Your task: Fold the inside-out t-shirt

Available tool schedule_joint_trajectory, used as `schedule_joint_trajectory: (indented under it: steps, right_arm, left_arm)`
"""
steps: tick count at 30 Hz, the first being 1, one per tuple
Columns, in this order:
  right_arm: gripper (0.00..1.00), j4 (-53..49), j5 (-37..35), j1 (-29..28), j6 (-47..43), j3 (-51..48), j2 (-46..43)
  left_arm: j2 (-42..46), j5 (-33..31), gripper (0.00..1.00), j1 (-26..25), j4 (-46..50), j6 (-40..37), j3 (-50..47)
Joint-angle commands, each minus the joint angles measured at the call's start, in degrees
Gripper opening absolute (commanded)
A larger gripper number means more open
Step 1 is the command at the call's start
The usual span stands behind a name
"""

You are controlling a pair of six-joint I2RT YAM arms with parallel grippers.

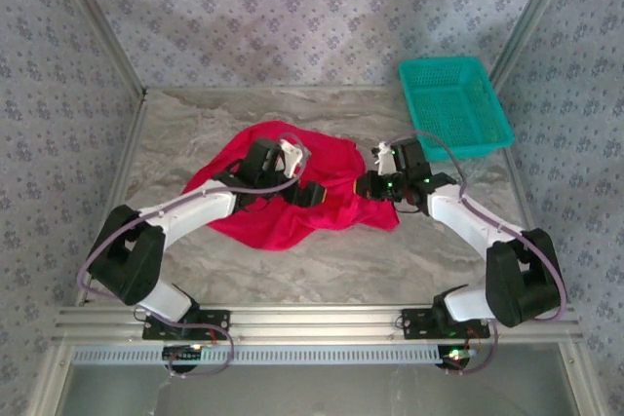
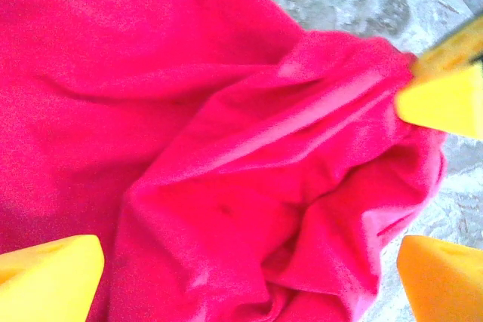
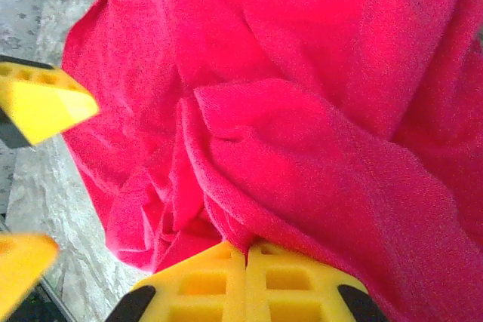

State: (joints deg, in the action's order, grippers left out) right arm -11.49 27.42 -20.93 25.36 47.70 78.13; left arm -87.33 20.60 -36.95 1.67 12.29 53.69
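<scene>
Though overhead vague, wrist view: right claw (image 3: 247,250) seemingly pinching t-shirt (image 3: 317,50).

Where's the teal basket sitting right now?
In the top view, the teal basket sits at the far right corner of the table, beyond the right gripper, apart from the red t-shirt.

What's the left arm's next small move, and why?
Probably lower the left gripper and close on the raised ridge of the t-shirt: its jaws stand wide over that bunched cloth, while the right gripper, jaws shut, pinches the shirt's edge beside it.
</scene>
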Motion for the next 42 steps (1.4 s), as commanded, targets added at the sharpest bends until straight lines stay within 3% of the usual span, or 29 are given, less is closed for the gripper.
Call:
schedule_joint_trajectory:
  steps: [1, 3, 5, 10, 17, 19, 21, 26, 28, 33, 38, 42]
  right_arm:
    - [0.0, 2.64, 1.55, -0.26, -1.62, -0.89, -1.84]
    - [0.0, 2.46, 1.33, -0.08, -1.64, -1.25, -2.5]
    - [0.0, 1.77, 1.13, 0.22, -1.75, -1.09, -2.85]
    - [0.0, 0.97, 1.36, 0.61, -2.06, -0.81, -3.43]
    - [0.0, 0.12, 1.56, 0.62, -2.13, -0.3, -3.46]
    - [0.0, 0.06, 1.73, 0.61, -1.99, -0.08, -3.67]
    - [0.0, -0.04, 1.85, 0.58, -1.9, -0.13, -4.09]
    - [0.0, -0.82, 1.85, 0.61, -2.03, -0.37, -5.43]
    - [0.0, -1.17, 1.46, 0.71, -2.35, -0.7, -5.84]
    - [0.0, -3.0, -3.6, 2.24, -4.42, -1.08, -5.24]
    - [0.0, -3.95, -17.04, 3.76, -7.58, 0.24, -0.83]
    - [0.0, -2.75, -23.35, 3.51, -7.58, 2.3, 2.65]
  left_arm:
    - [0.22, -0.52, 1.0, 0.24, -11.97, -3.97, -4.12]
    - [-1.99, 5.5, 1.0, 2.19, -15.01, -3.61, -4.41]
    - [-4.51, 9.67, 0.98, 2.61, -12.3, -4.91, -1.38]
    - [-8.47, 3.6, 0.88, -2.12, -8.44, -14.18, 1.78]
    - [-13.95, 2.38, 0.85, -3.84, -9.0, -16.48, 5.32]
    - [-16.25, 1.65, 0.8, -4.33, -7.59, -17.01, 7.61]
    - [-18.76, 1.7, 0.68, -4.44, -5.37, -16.95, 10.49]
    - [-21.08, 0.91, 0.23, -4.36, -2.64, -17.39, 13.97]
    - [-20.4, 1.34, 0.0, -4.36, -0.33, -17.57, 15.13]
    - [-14.8, 1.01, 0.0, -4.24, 7.7, -18.07, 18.03]
    - [-7.4, -2.54, 0.0, -3.98, 18.15, -19.0, 23.35]
    - [-4.07, -2.03, 0.0, -4.02, 19.42, -17.57, 24.43]
